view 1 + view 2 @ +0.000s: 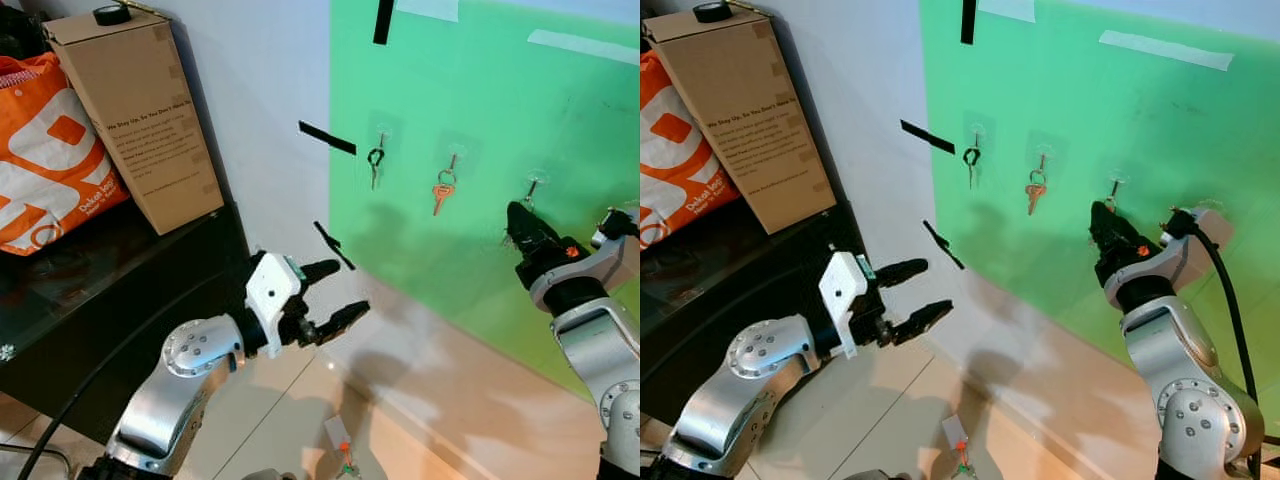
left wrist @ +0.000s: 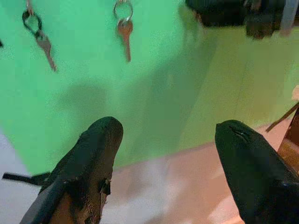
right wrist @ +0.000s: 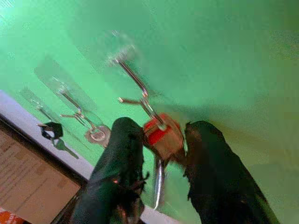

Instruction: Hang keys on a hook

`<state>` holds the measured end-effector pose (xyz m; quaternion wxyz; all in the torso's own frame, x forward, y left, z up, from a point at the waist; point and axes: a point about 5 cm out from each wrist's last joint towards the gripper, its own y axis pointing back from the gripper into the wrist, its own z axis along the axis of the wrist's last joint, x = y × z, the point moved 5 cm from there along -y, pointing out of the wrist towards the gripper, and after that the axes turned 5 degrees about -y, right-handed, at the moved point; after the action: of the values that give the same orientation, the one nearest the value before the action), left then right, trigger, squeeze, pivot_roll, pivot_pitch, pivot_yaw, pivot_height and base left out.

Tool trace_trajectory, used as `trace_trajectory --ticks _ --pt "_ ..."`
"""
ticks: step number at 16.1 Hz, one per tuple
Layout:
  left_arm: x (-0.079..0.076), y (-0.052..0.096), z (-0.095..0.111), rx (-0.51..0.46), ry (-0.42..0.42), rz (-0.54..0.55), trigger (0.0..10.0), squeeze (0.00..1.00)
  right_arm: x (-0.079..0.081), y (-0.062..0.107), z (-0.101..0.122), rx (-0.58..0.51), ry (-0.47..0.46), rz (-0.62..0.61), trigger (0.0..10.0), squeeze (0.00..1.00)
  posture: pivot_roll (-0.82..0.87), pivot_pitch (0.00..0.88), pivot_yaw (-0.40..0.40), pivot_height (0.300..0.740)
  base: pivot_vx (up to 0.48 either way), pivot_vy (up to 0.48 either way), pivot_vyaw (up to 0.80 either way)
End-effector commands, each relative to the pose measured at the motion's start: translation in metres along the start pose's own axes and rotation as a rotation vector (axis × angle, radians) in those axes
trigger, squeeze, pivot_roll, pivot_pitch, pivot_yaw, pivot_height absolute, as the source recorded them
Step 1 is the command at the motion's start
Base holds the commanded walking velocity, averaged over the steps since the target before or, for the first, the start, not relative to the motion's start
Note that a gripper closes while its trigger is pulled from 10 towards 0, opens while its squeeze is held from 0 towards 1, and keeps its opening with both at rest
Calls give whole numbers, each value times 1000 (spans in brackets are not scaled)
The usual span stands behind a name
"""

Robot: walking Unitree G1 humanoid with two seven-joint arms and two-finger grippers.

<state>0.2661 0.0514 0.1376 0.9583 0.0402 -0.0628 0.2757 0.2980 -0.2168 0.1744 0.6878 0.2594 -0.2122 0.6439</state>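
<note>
Keys [image 3: 161, 135] sit pinched in the right gripper [image 1: 520, 228], up at the third hook [image 1: 535, 183], at about three o'clock on the green board [image 1: 480, 110]. Left gripper [image 1: 332, 297] hangs wide open with nothing in it, at seven o'clock. Right wrist view: fingers clamp the red-tagged key, its ring right against the hook's wire. Best now, I'd say: let go slowly.

White wall [image 1: 260, 80] with green panel [image 1: 480, 110], black cabinet [image 1: 90, 290], glossy tiled floor [image 1: 420, 420]
</note>
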Motion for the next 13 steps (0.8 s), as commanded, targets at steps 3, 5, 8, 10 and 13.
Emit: trace_trajectory --ticks 3,5,8,10,13 --pt "1 0 8 -19 -13 -5 10000 0 -1 0 -2 0 0 -3 10000 1000 -83 0 77 740 0 0 0" --pt "1 0 8 -18 -12 -3 10000 0 -1 2 -4 4 45 10 10000 1000 -85 0 76 740 0 0 0" --pt "2 1 7 -12 -9 -1 10000 0 -6 7 -11 49 113 23 10000 1000 -84 0 74 740 0 0 0" --pt "2 2 4 -3 -10 2 10000 0 -15 14 -21 119 221 29 10000 1000 -83 0 72 740 0 0 0" --pt "4 3 -2 14 1 27 10000 0 -13 25 -35 184 377 103 10000 1000 -89 0 75 740 0 0 0"
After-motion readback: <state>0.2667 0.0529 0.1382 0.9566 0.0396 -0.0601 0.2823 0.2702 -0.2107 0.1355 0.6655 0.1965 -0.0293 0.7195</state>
